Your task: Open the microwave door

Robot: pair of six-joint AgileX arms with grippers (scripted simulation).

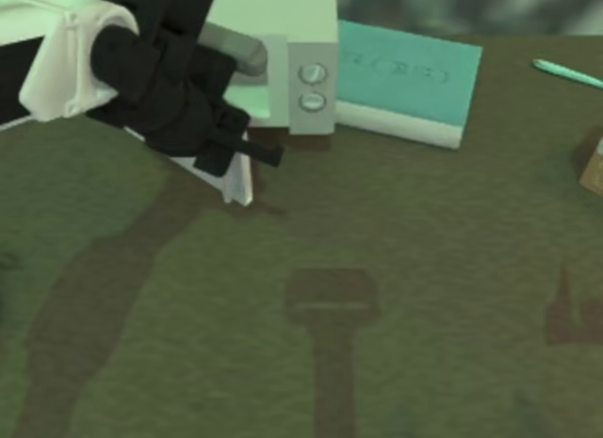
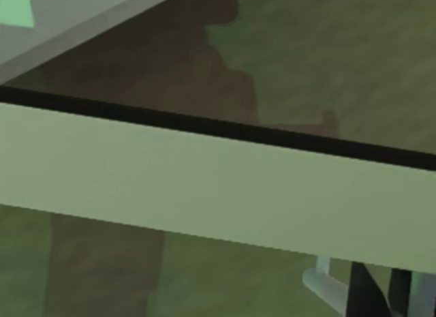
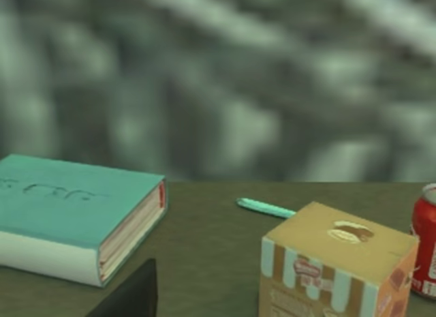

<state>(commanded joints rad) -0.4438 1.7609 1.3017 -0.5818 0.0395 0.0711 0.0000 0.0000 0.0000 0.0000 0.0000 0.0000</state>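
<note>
The white microwave (image 1: 297, 33) stands at the back of the table, left of centre, its two round knobs (image 1: 312, 88) facing the front. The microwave door (image 1: 237, 182) is swung out from the body at an angle. My left gripper (image 1: 252, 148) reaches in from the left and is shut on the door's handle. In the left wrist view the door (image 2: 218, 187) fills the middle as a broad pale band, with its grey handle (image 2: 330, 284) running between the black fingers (image 2: 368, 296). My right arm is out of the top view; a dark bit of my right gripper (image 3: 133, 296) shows in its wrist view.
A teal book (image 1: 405, 80) lies just right of the microwave. A teal pen (image 1: 565, 73) lies at the back right. A striped carton (image 3: 334, 262) and a red can (image 3: 426, 238) stand near the right edge.
</note>
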